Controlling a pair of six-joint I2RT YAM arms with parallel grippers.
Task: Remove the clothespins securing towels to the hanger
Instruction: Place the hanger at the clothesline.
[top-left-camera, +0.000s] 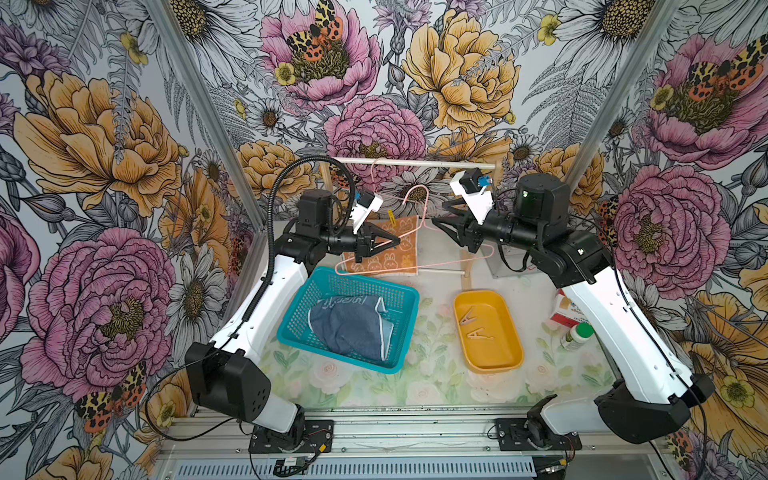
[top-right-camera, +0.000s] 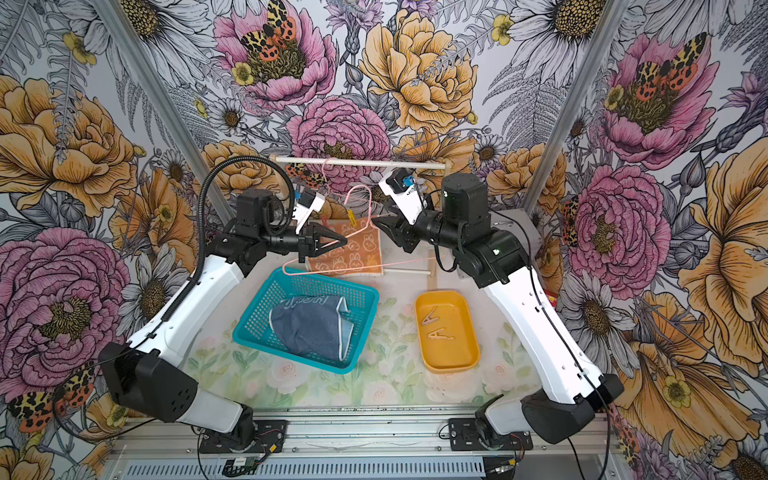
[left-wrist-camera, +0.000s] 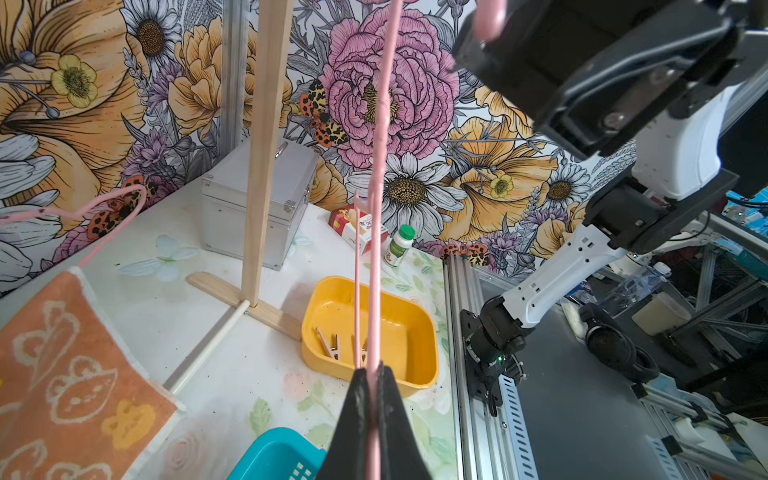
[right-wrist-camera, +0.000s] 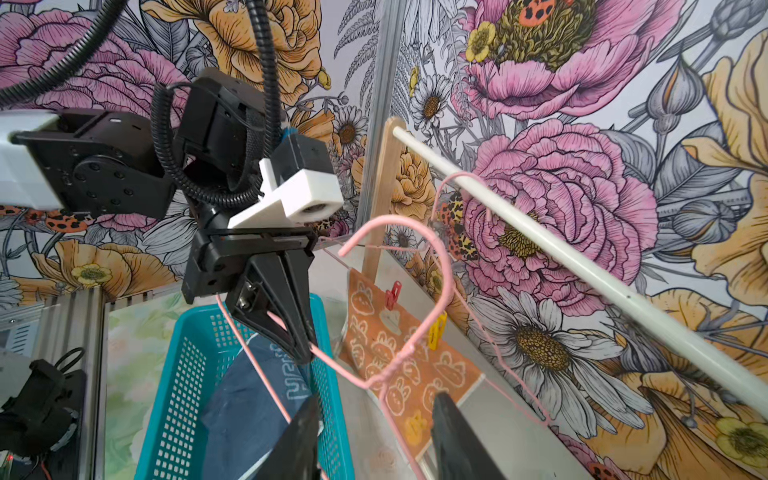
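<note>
**Top views.** In both top views your left gripper (top-left-camera: 395, 240) is clamped on the wire of a pink hanger (top-left-camera: 419, 197). Your right gripper (top-left-camera: 438, 213) sits just beside that hanger, about half open and holding nothing. The blue towel (top-left-camera: 349, 328) lies in the basket (top-left-camera: 299, 307), and two wooden pegs (top-left-camera: 466, 318) lie in the tray (top-left-camera: 505, 349). The orange towel (top-right-camera: 357, 257) hangs behind the held hanger, with a yellow peg (top-right-camera: 352, 216) on its top edge.

**Left wrist.** Your fingers (left-wrist-camera: 353, 415) pinch the pink wire tight between them.

**Right wrist.** Your jaws are parted and empty. A red peg (right-wrist-camera: 392, 294) and the yellow peg both clip the orange towel. A second hanger (right-wrist-camera: 446, 183) hooks over the rod (right-wrist-camera: 540, 232). I can't tell which of the two hangers carries the towel.

You look about halfway through: two pegs are off, and the red and yellow ones are left.
</note>
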